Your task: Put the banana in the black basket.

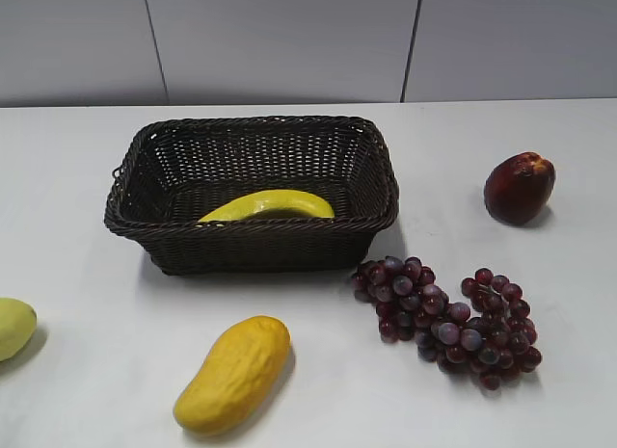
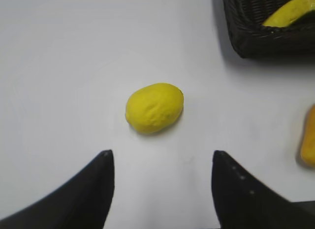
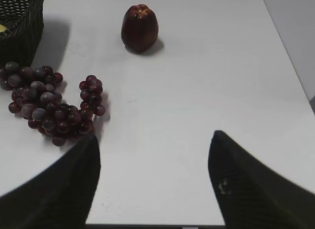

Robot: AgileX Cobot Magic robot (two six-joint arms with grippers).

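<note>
The banana lay inside the black basket, against its near wall, so the task appeared complete. The left hand was spread and empty above the small yellow fruit; the right hand was spread and empty near the grapes. Remaining risk was judged low: a careless arm movement could nudge the basket or tabletop fruit.

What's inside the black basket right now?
The banana lies in the black basket, against the near wall. Nothing else shows inside, but the near wall covers the banana's lower edge and the front strip of floor.
</note>
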